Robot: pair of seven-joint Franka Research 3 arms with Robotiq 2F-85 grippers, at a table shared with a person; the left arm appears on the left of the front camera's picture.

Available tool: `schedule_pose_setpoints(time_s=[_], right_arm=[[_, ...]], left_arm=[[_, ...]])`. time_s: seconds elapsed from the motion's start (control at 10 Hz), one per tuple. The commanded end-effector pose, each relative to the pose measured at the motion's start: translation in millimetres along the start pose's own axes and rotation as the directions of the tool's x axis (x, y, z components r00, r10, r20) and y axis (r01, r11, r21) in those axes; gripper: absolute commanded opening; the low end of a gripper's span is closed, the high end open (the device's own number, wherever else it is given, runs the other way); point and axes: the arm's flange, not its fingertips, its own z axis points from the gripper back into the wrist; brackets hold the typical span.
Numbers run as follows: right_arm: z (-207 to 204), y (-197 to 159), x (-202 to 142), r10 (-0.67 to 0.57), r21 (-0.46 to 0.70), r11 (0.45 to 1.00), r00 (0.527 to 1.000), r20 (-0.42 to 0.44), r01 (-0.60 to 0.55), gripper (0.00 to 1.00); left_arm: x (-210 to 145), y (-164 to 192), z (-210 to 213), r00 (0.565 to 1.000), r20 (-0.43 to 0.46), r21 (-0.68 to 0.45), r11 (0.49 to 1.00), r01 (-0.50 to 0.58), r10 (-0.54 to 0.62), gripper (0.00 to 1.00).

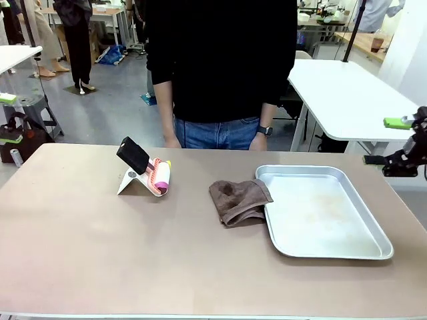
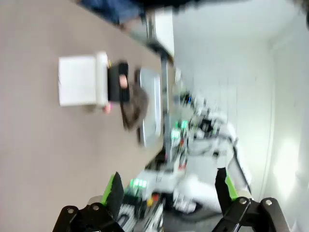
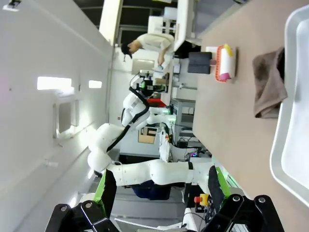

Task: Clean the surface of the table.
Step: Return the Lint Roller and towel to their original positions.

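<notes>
My 2 pincers, left (image 2: 169,193) and right (image 3: 159,191), hang released beside the table (image 1: 80,247), grasping nothing. The cloth (image 1: 237,200) touches the tray (image 1: 373,220). I'd pinch its bunched middle, then wipe flat.

**Both claws spread wide, both arms held off to the sides**

The right claw (image 1: 399,141) sits at the far right edge of the front view, raised above the level of the surface (image 1: 133,253), its two green-padded fingers parted with nothing between them. In its own wrist view the right claw (image 3: 159,191) shows the same wide gap, and nothing is gripped.

The left claw (image 2: 171,193) likewise has its fingers set far apart and holds nothing. A green pad of the left claw (image 1: 8,98) peeks in at the left edge of the front view, high and well back from the surface.

The person's hand (image 1: 257,142) hangs at their side by the far edge.
</notes>
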Motion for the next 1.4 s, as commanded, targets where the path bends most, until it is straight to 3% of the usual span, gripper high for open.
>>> schedule_pose_setpoints(time_s=[0.0,0.1,1.3], right_arm=[[4.0,10.5,-2.9,0.027,0.015,1.000,1.000,0.001,-0.027,1.00],[4.0,10.5,-2.9,0.027,0.015,1.000,1.000,0.001,-0.027,1.00],[4.0,10.5,-2.9,0.027,0.015,1.000,1.000,0.001,-0.027,1.00]], left_arm=[[3.3,-14.6,-18.9,0.968,0.250,0.049,0.999,-0.023,0.010,1.00],[0.0,0.0,0.0,1.000,0.000,0.000,1.000,0.000,0.000,1.00],[0.0,0.0,0.0,1.000,0.000,0.000,1.000,0.000,0.000,1.00]])
